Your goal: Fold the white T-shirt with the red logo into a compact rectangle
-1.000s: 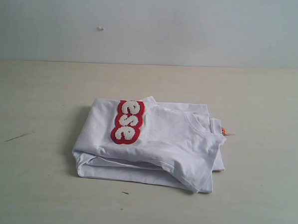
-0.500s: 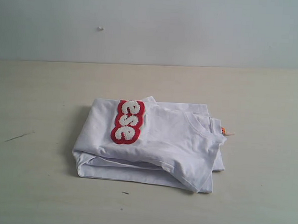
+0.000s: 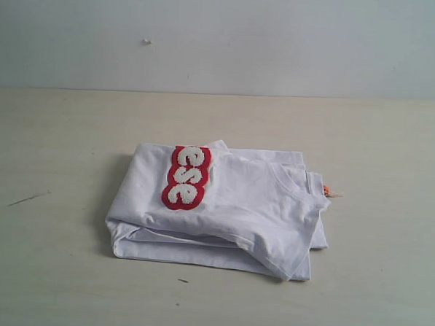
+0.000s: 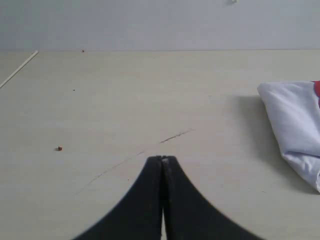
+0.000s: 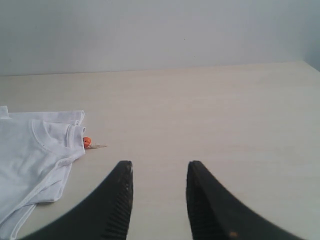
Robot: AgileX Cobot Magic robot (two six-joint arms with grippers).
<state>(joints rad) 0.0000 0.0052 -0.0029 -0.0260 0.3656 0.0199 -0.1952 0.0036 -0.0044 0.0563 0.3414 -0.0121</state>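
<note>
The white T-shirt [image 3: 222, 207] lies folded into a thick rectangle in the middle of the pale table [image 3: 51, 271]. On top of it, the red logo [image 3: 186, 177] shows three white fuzzy letters with a red outline. The ribbed collar [image 3: 293, 178] faces right, and a small orange tag [image 3: 325, 189] pokes out beside it. Neither arm appears in the exterior view. My left gripper [image 4: 162, 159] is shut and empty, off the shirt's folded edge [image 4: 295, 130]. My right gripper [image 5: 157, 167] is open with nothing between its fingers, apart from the collar [image 5: 52, 132] and orange tag [image 5: 87, 142].
A plain light wall [image 3: 224, 39] rises behind the table. A thin dark scratch [image 3: 27, 197] marks the tabletop left of the shirt, and a small dark speck [image 3: 183, 281] lies in front of it. A tiny orange crumb [image 4: 59, 148] sits on the table.
</note>
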